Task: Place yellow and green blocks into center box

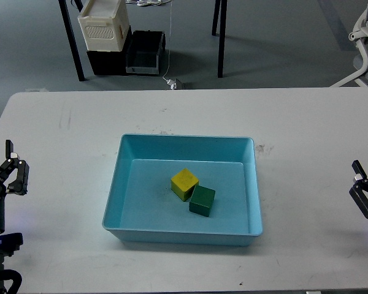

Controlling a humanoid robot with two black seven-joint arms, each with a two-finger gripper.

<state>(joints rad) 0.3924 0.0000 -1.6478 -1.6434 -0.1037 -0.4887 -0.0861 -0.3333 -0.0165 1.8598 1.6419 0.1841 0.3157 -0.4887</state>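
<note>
A yellow block (pixel 184 183) and a green block (pixel 202 200) lie side by side, touching, inside the light blue box (pixel 255 184) at the middle of the white table. My left gripper (pixel 8 170) is at the left edge of the table, well apart from the box, with its fingers spread and nothing between them. My right gripper (pixel 363 191) is at the right edge of the view, low over the table, fingers apart and empty.
The white table (pixel 73 128) carries only the box. Behind its far edge stand dark table legs (pixel 71 43), a white crate (pixel 104 24) on a black box, and an office chair (pixel 362 43) at the far right.
</note>
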